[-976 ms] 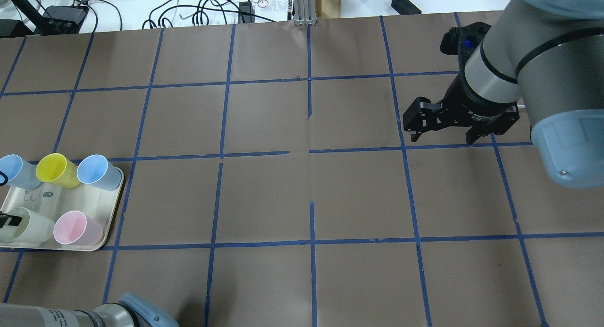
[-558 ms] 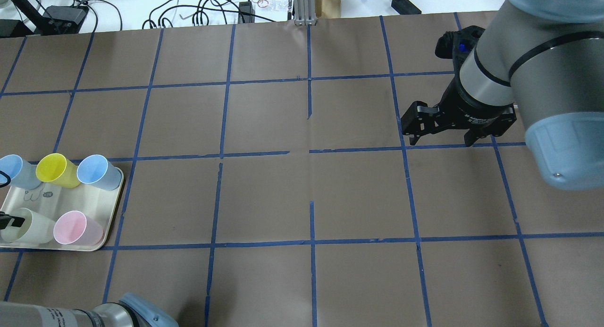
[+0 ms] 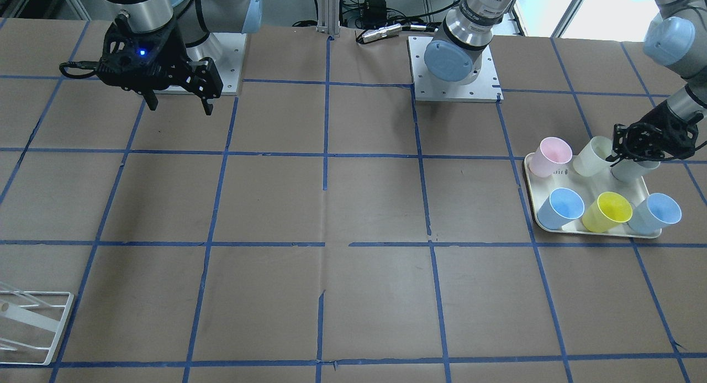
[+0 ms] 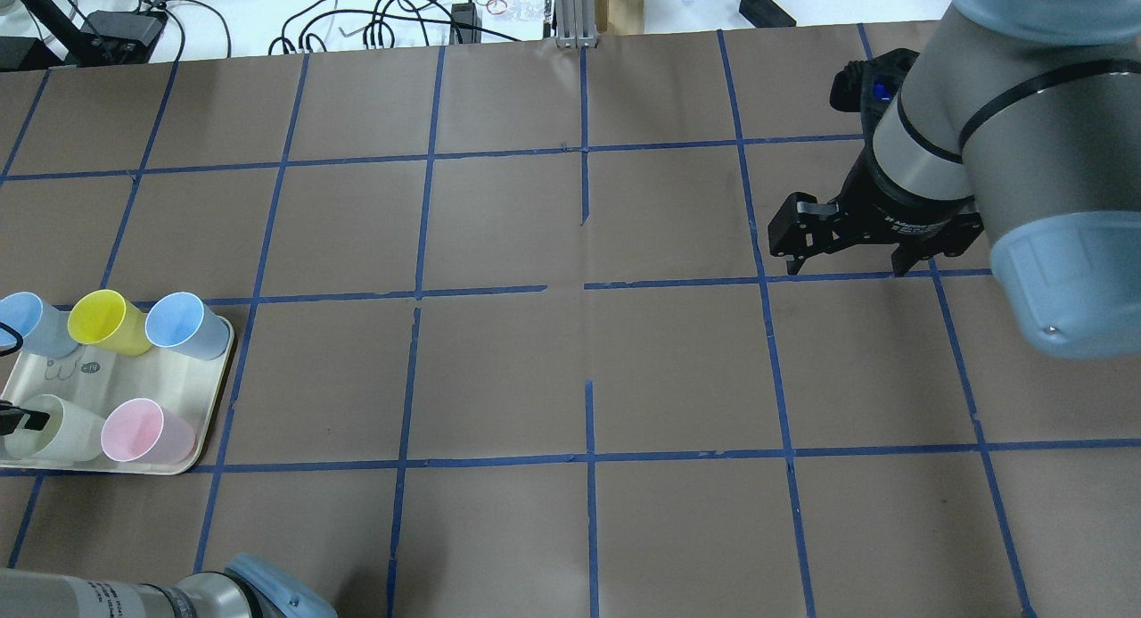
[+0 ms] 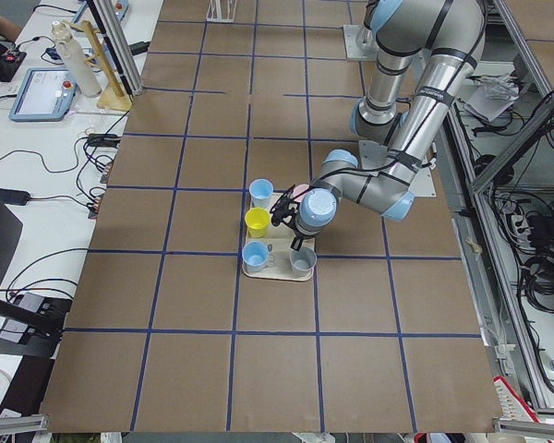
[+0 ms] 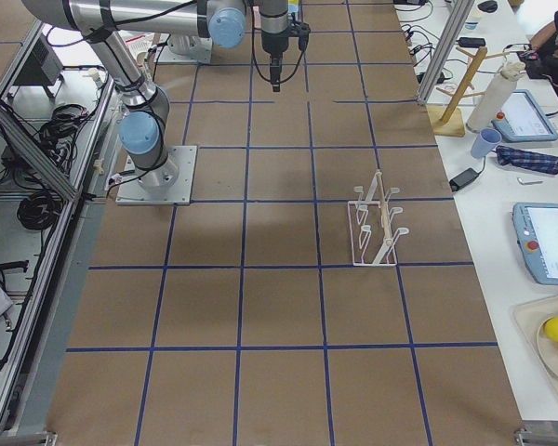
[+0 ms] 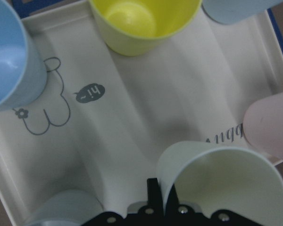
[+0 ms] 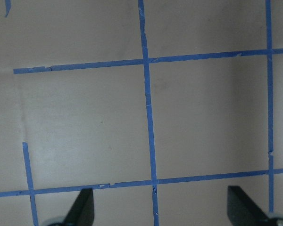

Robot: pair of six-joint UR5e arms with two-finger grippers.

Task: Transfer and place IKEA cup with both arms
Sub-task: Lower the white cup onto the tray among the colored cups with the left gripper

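The off-white IKEA cup stands on a cream tray at the table's left edge, beside a pale pink cup. My left gripper sits over the cup and is shut on its rim. In the left wrist view the cup's wall runs between the fingers, one inside and one outside. My right gripper is open and empty, hovering over bare brown paper at the far right; it also shows in the front view and the right wrist view.
The tray also holds a yellow cup, two blue cups, and a grey cup right by my left gripper. A white wire rack stands on the robot's right side of the table. Blue tape lines grid the table.
My right gripper has barely moved, staying open. My left gripper and the off-white cup have hardly shifted on the tray.
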